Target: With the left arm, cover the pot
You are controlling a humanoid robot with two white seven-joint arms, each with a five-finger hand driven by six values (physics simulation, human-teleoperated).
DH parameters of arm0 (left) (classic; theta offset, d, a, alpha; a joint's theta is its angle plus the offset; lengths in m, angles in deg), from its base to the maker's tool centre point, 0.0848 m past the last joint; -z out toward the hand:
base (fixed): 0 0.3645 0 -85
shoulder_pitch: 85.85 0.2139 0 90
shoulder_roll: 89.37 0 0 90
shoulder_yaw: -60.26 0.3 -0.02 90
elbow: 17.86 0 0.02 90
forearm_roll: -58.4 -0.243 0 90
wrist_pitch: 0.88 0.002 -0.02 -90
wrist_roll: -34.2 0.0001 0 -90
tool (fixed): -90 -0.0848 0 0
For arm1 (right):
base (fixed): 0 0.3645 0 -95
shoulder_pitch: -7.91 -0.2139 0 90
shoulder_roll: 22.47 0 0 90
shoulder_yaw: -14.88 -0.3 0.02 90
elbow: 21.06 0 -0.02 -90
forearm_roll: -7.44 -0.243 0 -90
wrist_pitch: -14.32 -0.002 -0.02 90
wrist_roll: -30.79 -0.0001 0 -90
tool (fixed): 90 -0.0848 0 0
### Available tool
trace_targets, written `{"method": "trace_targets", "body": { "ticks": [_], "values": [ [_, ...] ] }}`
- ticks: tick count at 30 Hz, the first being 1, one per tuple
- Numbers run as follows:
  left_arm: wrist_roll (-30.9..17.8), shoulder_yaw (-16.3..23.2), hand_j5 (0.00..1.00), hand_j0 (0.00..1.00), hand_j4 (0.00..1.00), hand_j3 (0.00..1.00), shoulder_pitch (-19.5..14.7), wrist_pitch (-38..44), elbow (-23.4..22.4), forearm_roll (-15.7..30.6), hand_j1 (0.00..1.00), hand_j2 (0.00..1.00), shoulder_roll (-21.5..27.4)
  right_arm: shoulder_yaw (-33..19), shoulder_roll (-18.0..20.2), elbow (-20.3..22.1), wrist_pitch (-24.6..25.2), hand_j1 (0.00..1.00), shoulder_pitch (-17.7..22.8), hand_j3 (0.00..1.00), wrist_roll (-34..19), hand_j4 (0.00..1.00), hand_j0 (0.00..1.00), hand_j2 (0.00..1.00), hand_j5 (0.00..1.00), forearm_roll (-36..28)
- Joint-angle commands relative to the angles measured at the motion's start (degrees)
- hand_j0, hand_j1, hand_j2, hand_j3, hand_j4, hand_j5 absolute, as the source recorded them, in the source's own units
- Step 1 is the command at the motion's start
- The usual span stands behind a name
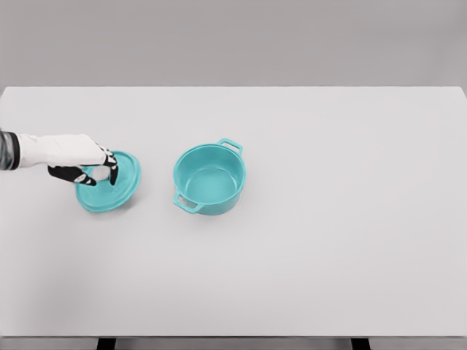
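From the head view, the pot [209, 179] is a round teal vessel standing upright and uncovered on the white bench [328, 240], left of the middle and nearer the far edge than the near one. It has two small loop handles, one at its far right rim and one at its near left rim, and its inside is the same teal as its wall. The lid [109, 182] is a flat teal disc held tilted above the bench near the left edge, apart from the pot. The left hand [76, 159] comes in from the left edge, white with dark fingers [112, 172] curled down over the lid's centre and clenched around its knob. The knob is mostly hidden by the fingers. The arm is cut off by the picture's left border.
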Motion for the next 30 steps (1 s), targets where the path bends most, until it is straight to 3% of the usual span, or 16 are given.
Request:
{"method": "trace_targets", "body": {
  "ticks": [1, 8, 17, 24, 30],
  "values": [
    [0.0, 0.0, 0.44, 0.44, 0.44, 0.44, 0.0, 0.1, 1.3, 1.4, 0.44, 0.44, 1.0, 0.0, 0.0, 0.0, 0.0, 1.0, 0.0, 1.0, 0.0, 1.0, 1.0, 1.0, 1.0, 0.0],
    [0.0, 0.0, 0.45, 0.45, 0.45, 0.45, -2.0, 0.1, 4.8, 1.5, 0.45, 0.45, 0.4, 0.0, 0.0, 0.0, 0.0, 1.0, 0.0, 1.0, 0.0, 1.0, 1.0, 1.0, 1.0, 0.0],
    [0.0, 0.4, 0.45, 0.45, 0.45, 0.45, -5.8, 0.1, 4.9, 1.6, 0.45, 0.45, -5.4, 0.0, 0.0, 0.0, 0.0, 1.0, 0.0, 1.0, 0.0, 1.0, 1.0, 1.0, 1.0, 0.0],
    [0.0, 0.6, 0.46, 0.46, 0.46, 0.46, -7.0, 0.1, 5.1, 1.6, 0.46, 0.46, -9.7, 0.0, 0.0, 0.0, 0.0, 1.0, 0.0, 1.0, 0.0, 1.0, 1.0, 1.0, 1.0, 0.0],
    [0.0, 1.1, 0.46, 0.46, 0.46, 0.46, -7.3, 0.1, 7.8, 2.3, 0.46, 0.46, -10.8, 0.0, 0.0, 0.0, 0.0, 1.0, 0.0, 1.0, 0.0, 1.0, 1.0, 1.0, 1.0, 0.0]
  ]
}}
